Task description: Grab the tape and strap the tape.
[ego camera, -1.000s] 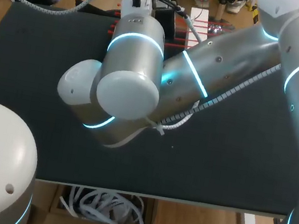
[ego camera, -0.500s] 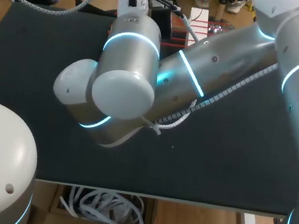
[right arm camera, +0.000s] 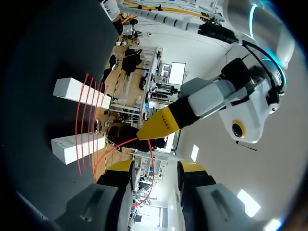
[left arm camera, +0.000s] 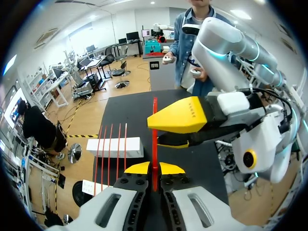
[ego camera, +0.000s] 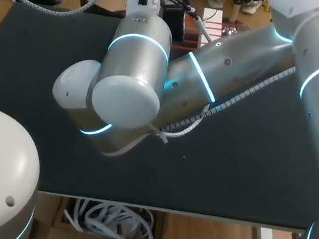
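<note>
- While the left jaws are pressed together on a thin red plastic tape strip [left arm camera: 154, 155], pinching it between their yellow tips, the right jaws stand spread around it, yellow tips apart.
- From the right wrist, the strip curls in a slack loop out of the left jaws' pinch and passes through the right jaws' gap; contact with either tip cannot be made out.
- Overhead, the silver right arm [ego camera: 217, 74] reaches across the dark surface [ego camera: 231, 169] toward 11 o'clock and hides the meeting point.
- Spare red strips [left arm camera: 109, 149] lie across two white rectangular blocks [left arm camera: 115, 147] at the surface's 12 o'clock edge, beside the held strip and ahead of the left jaws.
- Judged from this, the step in hand is taking the free end for strapping: the right jaws should close squarely on the strip's flat faces, near the left pinch, where it wanders least.
- The left pinch should hold firm, and any pull should follow the strip's own line to avoid a twist.
- With the tips this close, slow travel seems wise.
</note>
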You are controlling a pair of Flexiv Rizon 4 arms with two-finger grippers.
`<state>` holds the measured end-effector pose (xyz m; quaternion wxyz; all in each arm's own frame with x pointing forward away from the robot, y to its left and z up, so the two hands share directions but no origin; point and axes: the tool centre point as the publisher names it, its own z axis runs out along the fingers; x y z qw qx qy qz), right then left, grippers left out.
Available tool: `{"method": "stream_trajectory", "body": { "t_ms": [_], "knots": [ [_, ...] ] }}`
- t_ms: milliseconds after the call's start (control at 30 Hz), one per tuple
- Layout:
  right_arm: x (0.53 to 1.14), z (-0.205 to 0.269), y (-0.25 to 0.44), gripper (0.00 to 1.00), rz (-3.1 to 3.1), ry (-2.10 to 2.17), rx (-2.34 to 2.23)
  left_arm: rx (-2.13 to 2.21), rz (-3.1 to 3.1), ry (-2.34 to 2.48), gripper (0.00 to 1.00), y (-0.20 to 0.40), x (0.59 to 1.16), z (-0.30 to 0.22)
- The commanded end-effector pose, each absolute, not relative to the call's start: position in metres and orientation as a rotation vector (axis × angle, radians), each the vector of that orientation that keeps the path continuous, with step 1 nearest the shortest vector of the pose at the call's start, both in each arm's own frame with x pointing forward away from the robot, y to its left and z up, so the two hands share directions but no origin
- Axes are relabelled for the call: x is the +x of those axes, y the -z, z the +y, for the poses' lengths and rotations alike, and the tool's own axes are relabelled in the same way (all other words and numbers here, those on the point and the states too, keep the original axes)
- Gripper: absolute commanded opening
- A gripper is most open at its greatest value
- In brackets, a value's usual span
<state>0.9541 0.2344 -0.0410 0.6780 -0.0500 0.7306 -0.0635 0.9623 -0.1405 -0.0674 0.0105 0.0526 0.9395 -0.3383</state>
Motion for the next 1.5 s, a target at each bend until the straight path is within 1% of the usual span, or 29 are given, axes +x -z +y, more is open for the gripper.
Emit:
{"method": "stream_trajectory", "body": {
  "t_ms": [33,200,300,400,433,500,567,733,800,833,1267,1500],
  "knots": [
    [0.942,0.228,0.029,0.34,1.660,0.125,-0.117,0.162,2.936,1.050,0.00,0.066,0.962,-0.141],
    [0.936,0.215,0.019,0.34,1.655,0.111,-0.101,0.162,2.936,1.050,0.00,0.066,0.962,-0.141],
    [0.936,0.202,0.013,0.40,1.648,0.105,-0.086,0.162,2.936,1.050,0.00,0.066,0.962,-0.141],
    [0.936,0.190,0.008,0.49,1.641,0.096,-0.081,0.162,2.936,1.050,0.00,0.066,0.962,-0.141],
    [0.936,0.185,0.006,0.62,1.637,0.095,-0.079,0.162,2.936,1.050,0.00,0.066,0.962,-0.141],
    [0.937,0.174,0.002,0.77,1.627,0.097,-0.075,0.162,2.936,1.050,0.00,0.066,0.962,-0.141],
    [0.938,0.164,-0.001,0.87,1.621,0.099,-0.071,0.162,2.936,1.050,0.00,0.066,0.962,-0.141],
    [0.943,0.138,-0.005,0.91,1.609,0.103,-0.058,0.162,2.936,1.050,0.00,0.066,0.962,-0.141],
    [0.946,0.128,-0.005,0.96,1.607,0.104,-0.053,0.162,2.936,1.050,0.00,0.066,0.962,-0.141],
    [0.948,0.122,-0.005,1.00,1.606,0.104,-0.053,0.162,2.936,1.050,0.00,0.066,0.962,-0.141],
    [0.970,0.060,-0.012,1.00,1.586,0.100,-0.048,0.162,2.936,1.050,0.00,0.066,0.962,-0.141],
    [0.976,0.044,-0.014,1.00,1.590,0.107,-0.026,0.162,2.936,1.050,0.00,0.066,0.962,-0.141]
  ]
}}
